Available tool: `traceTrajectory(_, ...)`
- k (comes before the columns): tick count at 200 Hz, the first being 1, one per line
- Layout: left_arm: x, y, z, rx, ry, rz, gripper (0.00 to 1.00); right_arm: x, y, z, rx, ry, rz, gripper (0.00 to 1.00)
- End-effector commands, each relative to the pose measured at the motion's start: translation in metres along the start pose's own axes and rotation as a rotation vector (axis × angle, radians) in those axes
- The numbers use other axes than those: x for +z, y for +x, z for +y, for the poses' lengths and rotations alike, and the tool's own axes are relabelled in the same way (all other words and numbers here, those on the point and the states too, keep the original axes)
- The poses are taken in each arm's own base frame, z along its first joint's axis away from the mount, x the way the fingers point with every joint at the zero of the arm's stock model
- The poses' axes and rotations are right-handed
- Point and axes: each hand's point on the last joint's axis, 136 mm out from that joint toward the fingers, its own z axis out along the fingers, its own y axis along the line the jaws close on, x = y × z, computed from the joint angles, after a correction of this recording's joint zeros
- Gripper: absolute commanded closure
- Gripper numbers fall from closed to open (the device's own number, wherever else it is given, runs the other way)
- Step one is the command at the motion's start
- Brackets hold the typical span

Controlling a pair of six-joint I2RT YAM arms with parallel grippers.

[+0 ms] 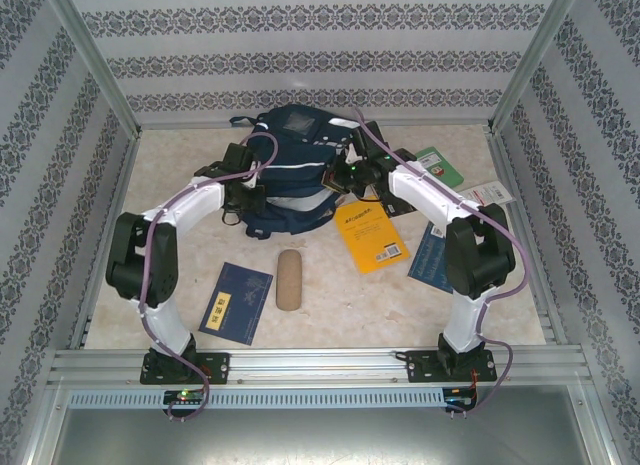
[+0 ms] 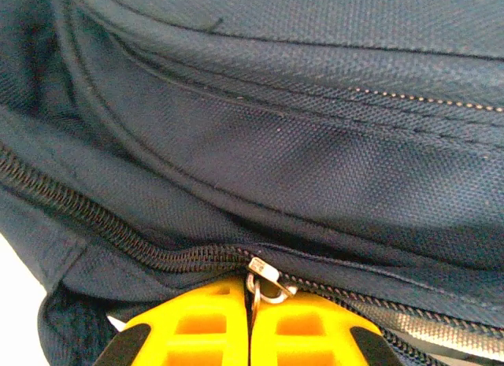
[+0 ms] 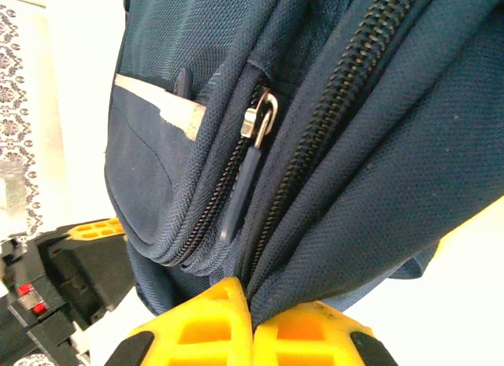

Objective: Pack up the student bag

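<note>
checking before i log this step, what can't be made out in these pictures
Inside of the student bag: all views, its fabric covers it.
Tab of the zip pull: left wrist view, shut left gripper hides it.
Blue book on the right: top view, right arm covers part.
Book titles: top view, too small.

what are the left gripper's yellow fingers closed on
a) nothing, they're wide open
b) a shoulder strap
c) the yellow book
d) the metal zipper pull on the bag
d: in the left wrist view the left gripper is shut, with the metal zipper pull of the student bag pinched between its fingertips.
</note>
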Motion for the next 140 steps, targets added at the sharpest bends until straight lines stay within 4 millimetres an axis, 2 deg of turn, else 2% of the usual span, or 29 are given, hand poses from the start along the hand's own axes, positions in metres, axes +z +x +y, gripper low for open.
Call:
traceTrajectory(1, -0.006, -0.003, 0.078, -0.084, -0.256, -0.003, 1.00, -0.045, -0.057, -0.033, -0.017, 0.105, -0.203, 1.00)
traceTrajectory(16, -0.019, -0.004, 0.077, -0.090, -0.253, -0.029, 1.00, -0.038, -0.058, -0.025, -0.052, 0.096, -0.189, 1.00)
traceTrajectory(44, -0.049, 0.004, 0.083, -0.087, -0.302, -0.054, 1.00, -0.018, -0.059, 0.000, -0.120, 0.055, -0.157, 1.00)
traceTrajectory(83, -0.083, 0.033, 0.089, -0.101, -0.328, -0.080, 1.00, 0.013, -0.053, 0.041, -0.195, -0.011, -0.099, 1.00)
traceTrajectory(105, -0.089, 0.046, 0.075, -0.133, -0.237, -0.094, 1.00, 0.022, -0.053, 0.060, -0.247, -0.021, -0.088, 1.00)
traceTrajectory(140, -0.085, 0.052, 0.022, -0.067, -0.065, -0.077, 1.00, 0.028, -0.052, 0.055, -0.259, 0.005, -0.082, 1.00)
